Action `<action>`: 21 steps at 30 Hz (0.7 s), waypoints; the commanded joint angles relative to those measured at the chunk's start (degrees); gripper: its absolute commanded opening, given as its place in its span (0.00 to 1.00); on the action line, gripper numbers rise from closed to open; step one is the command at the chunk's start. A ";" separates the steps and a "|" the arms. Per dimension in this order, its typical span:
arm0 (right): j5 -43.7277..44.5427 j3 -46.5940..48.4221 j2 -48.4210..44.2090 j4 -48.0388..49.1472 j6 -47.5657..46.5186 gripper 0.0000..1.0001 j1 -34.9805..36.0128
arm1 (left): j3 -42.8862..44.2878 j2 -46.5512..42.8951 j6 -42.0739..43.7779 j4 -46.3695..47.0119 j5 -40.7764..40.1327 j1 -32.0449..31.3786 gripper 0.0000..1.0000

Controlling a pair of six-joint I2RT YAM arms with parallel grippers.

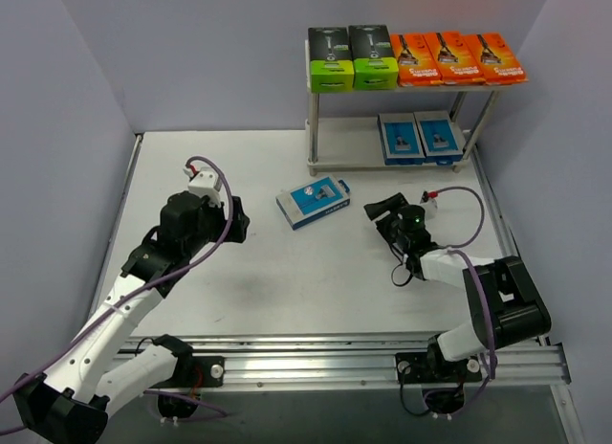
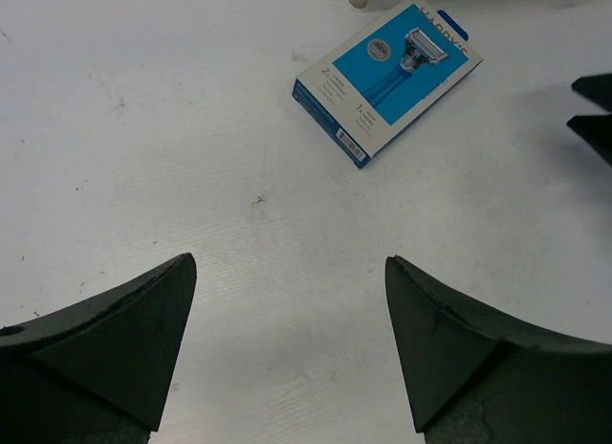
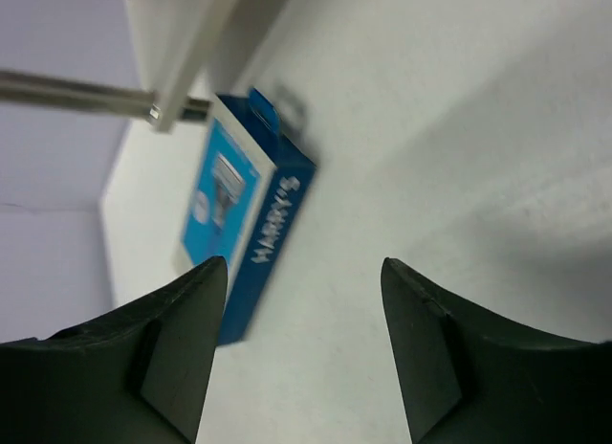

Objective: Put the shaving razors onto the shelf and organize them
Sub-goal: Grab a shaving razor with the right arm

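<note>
While the table point(image 1: 287, 300) bears the shelf point(image 1: 339, 149) with seven packs point(image 1: 456, 56) aboard, the last blue razor pack point(image 1: 314, 202) lies loose before it, between the wide, empty left jaws and right jaws. The next move is probably to straddle and grip it.

Eight razor packs in all: two black packs point(image 1: 329, 56) point(image 1: 373, 55) with green ends, three orange packs point(image 1: 415, 58) point(image 1: 454, 56) point(image 1: 497, 56) and three blue packs point(image 1: 399, 137) point(image 1: 439, 135) point(image 1: 314, 202). Seven are on the one shelf point(image 1: 344, 143), which has two tiers: five above, two below. One pack lies on the counter point(image 1: 287, 291).
</note>
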 commanded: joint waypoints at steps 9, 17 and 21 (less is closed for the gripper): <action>19.53 -1.21 0.75 -3.92 -14.73 0.60 17.89 | 2.86 -3.99 0.00 1.64 2.46 1.29 0.89; 21.90 12.67 9.89 -9.98 -21.66 0.79 17.90 | 3.03 -4.25 -0.27 1.56 4.13 1.30 0.89; 22.17 20.40 13.76 -12.18 -23.61 0.84 17.98 | 3.21 -5.13 0.00 1.29 3.43 1.30 0.89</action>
